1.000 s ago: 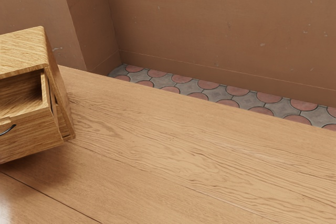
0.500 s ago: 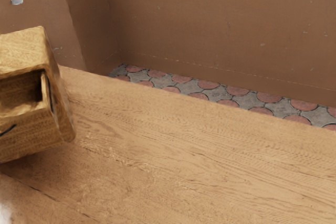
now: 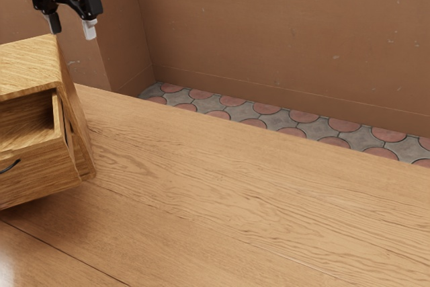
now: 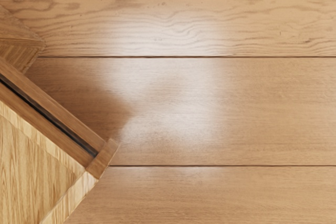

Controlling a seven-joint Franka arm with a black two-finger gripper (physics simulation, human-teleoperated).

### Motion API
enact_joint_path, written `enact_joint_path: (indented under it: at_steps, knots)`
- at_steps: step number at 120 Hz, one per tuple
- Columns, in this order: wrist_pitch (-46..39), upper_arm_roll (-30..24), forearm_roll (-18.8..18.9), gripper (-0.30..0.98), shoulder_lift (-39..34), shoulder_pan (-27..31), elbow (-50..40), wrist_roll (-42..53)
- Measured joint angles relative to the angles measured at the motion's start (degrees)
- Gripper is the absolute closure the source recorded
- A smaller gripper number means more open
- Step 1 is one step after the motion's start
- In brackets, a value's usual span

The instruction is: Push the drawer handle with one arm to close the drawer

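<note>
The drawer hangs well out of the cabinet, at the exterior view's left, its open box plain to see and its curved handle on the front. It sits just as it did a second ago, so no closing has happened.

What has changed is the tool: out of that view at first, then peeking in at the top corner, it now appears whole, near the top corner of the cabinet in the picture. Its fingers stand spread, with nothing between them. For the task this looks like the approach only; my guess is that the tool must still come down and around to the front of the drawer, then push the handle inward. Coming down too soon could knock the cabinet's top.

The exterior view gives the handle and the drawer's front. The wrist view gives something else: a corner of the cabinet from above, a dark groove along its edge, and a patch of glare on the bare planks of the desk.
</note>
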State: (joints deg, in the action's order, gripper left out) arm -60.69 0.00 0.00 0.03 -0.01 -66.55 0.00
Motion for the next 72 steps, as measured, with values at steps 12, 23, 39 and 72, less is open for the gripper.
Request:
enact_joint_path:
  at_steps: [12,23,39,72]
  knots:
    - [-3.74,0.00,0.00,0.00,0.00,0.00,-3.52,0.00]
    - [-7.01,0.00,0.00,0.00,0.00,0.00,-6.55,0.00]
    - [-11.43,0.00,0.00,0.00,0.00,0.00,-10.52,0.00]
    - [-19.05,0.00,0.00,0.00,0.00,0.00,-17.02,0.00]
